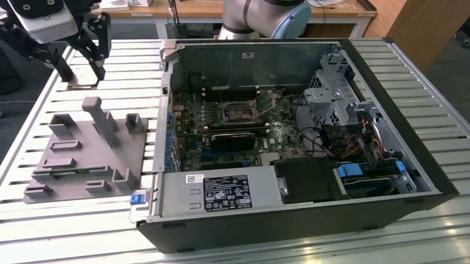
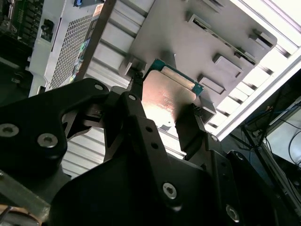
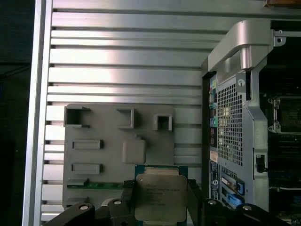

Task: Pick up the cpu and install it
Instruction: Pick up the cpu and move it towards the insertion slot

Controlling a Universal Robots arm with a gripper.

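One claw [image 1: 82,74] grips one cpu [image 3: 161,197] tight between its two fingers [image 3: 194,197], up in the air near one grey tray [image 3: 108,127]. One open computer case [image 1: 294,225] sits just beside the tray on the slatted table [image 1: 426,82].

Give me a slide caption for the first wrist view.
Gripper clamping the cpu, with grey tray and computer case behind.
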